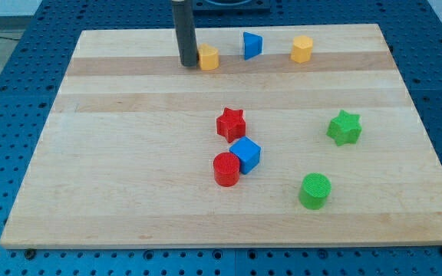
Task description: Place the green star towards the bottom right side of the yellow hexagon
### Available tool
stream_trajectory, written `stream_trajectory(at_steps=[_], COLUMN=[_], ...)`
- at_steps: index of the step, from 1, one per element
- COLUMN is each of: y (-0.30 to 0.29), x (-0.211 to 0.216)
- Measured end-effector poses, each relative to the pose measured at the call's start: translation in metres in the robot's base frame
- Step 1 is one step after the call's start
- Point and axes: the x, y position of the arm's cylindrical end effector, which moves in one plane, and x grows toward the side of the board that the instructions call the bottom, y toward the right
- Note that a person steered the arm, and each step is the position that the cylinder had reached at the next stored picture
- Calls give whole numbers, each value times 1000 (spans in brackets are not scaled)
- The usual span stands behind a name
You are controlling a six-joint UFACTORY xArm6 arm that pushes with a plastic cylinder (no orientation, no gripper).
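Observation:
The green star [344, 127] lies at the view's right, about mid-height on the wooden board [113, 176]. The yellow hexagon [301, 48] lies near the view's top right, well above and a little left of the green star. My tip [187, 64] stands near the view's top, left of centre. It is right beside the left side of another yellow block [208, 57], whose shape I cannot make out, and far from the green star.
A blue triangle [252, 45] lies between the two yellow blocks. A red star [231, 123], a blue cube [245, 155] and a red cylinder [225, 169] cluster at the centre. A green cylinder [315, 190] lies at the bottom right.

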Motion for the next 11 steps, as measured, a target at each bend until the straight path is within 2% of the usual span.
stream_trajectory(at_steps=[1, 2, 3, 5, 6, 7, 8, 9, 11], y=[-1, -2, 61, 270, 323, 312, 321, 335, 330], x=[0, 32, 64, 66, 22, -48, -33, 4, 179])
